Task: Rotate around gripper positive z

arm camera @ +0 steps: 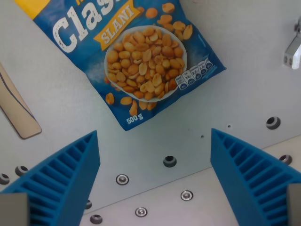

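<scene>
A blue bag of salted peanuts (pixel 136 61), printed with a bowl of nuts and "500 g", lies flat and tilted on the grey metal table (pixel 244 94), in the upper middle of the wrist view. My gripper (pixel 155 148) hangs above the table just below the bag's lower corner. Its two blue ribbed fingers (pixel 66 179) stand wide apart at the bottom left and bottom right of the wrist view. The gripper is open and holds nothing.
A beige wooden slat (pixel 16 113) lies at the wrist view's left edge. A white metal part (pixel 294 49) shows at the right edge. Several bolt heads (pixel 122 179) and holes dot the table plate between the fingers.
</scene>
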`<state>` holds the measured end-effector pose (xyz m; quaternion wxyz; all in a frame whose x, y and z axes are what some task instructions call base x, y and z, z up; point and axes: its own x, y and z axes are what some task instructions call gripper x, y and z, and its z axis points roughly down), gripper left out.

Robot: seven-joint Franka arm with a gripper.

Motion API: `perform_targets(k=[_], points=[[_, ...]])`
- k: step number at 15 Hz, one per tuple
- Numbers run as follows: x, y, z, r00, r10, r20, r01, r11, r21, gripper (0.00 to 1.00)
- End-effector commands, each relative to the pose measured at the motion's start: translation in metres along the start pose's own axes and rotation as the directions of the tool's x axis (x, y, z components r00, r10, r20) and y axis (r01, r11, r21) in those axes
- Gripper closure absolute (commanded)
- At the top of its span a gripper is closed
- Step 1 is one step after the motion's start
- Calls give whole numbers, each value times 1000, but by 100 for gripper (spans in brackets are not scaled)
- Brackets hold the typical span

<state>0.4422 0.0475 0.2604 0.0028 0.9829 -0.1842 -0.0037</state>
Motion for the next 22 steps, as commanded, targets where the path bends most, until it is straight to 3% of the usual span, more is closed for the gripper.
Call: perform_targets(k=[1,11,22], points=[[0,0,-2,989,147,-4,-147,989,2,0],[0,0,-2,961,277,-4,-277,961,3,0],[0,0,-2,910,415,-3,-415,910,4,0]])
